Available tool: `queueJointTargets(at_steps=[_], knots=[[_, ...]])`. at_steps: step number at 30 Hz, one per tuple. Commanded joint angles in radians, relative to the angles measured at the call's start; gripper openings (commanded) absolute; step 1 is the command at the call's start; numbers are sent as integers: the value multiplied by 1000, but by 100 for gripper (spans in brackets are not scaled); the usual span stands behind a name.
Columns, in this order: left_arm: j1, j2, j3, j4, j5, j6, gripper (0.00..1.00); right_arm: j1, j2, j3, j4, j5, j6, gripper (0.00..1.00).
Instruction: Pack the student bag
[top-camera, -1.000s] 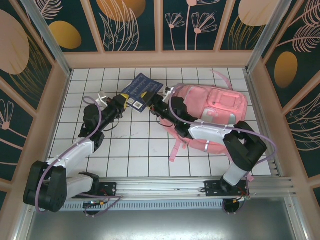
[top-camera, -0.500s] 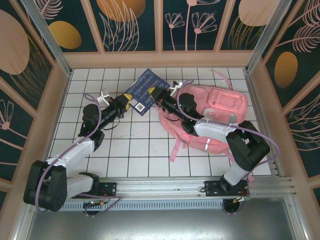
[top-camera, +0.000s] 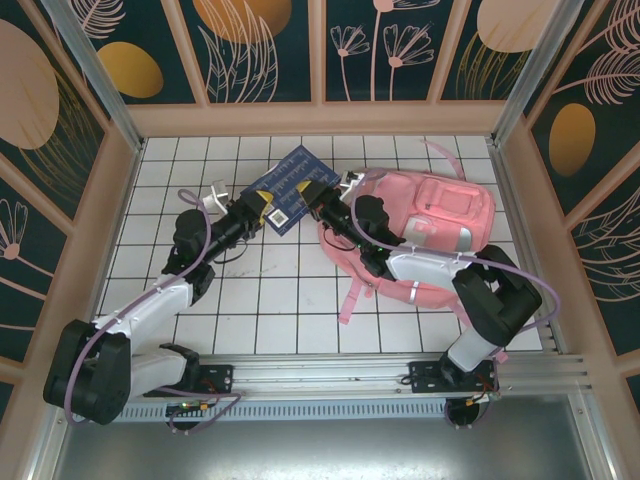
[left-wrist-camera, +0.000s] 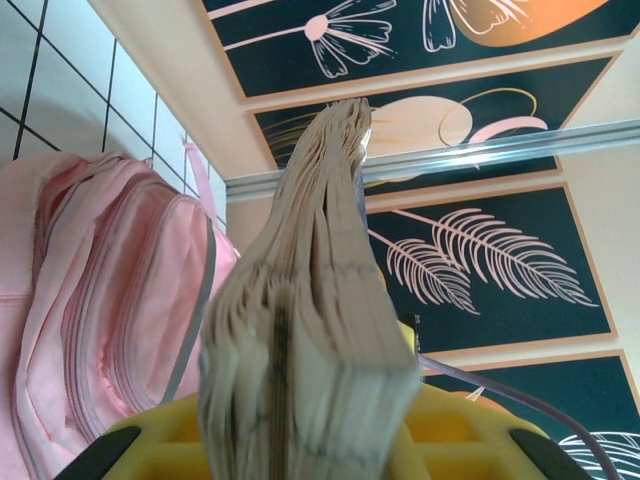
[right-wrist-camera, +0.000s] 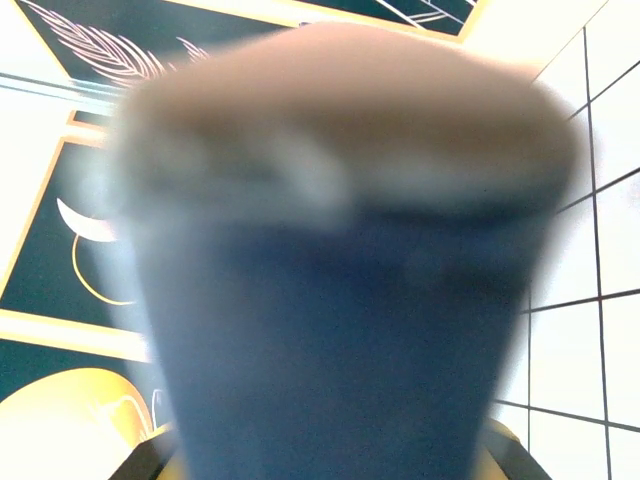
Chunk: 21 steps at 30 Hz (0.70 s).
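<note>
Though its label (top-camera: 277, 213) is unreadable, the book (top-camera: 292, 180) seems pinched by right claw (top-camera: 318, 194); left claw (top-camera: 262, 210), cannot tell.

Cannot read anything on the book (right-wrist-camera: 340, 270) hard against the right claw (right-wrist-camera: 330, 460): all blue-grey blur, hiding that claw's jaws. Loses the pages' lower ends at the left claw (left-wrist-camera: 310, 455) to the bottom edge. Crops the student bag (left-wrist-camera: 90, 290), left of that claw. Cannot tell whether the left jaws press the pages.
</note>
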Motion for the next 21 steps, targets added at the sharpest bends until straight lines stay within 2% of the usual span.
queueJointTargets(at_steps=[1, 15, 17, 21], knots=[[-16, -26, 0, 30, -31, 38, 28, 7, -36, -2, -4, 59, -1, 0], [-50, -12, -5, 2, -52, 85, 37, 10, -10, -3, 4, 60, 16, 0], [-53, -8, -4, 2, -53, 89, 33, 11, -10, -5, 5, 59, 19, 0], [-56, -5, -1, -21, -63, 105, 17, 12, -11, -6, 3, 60, 16, 0]])
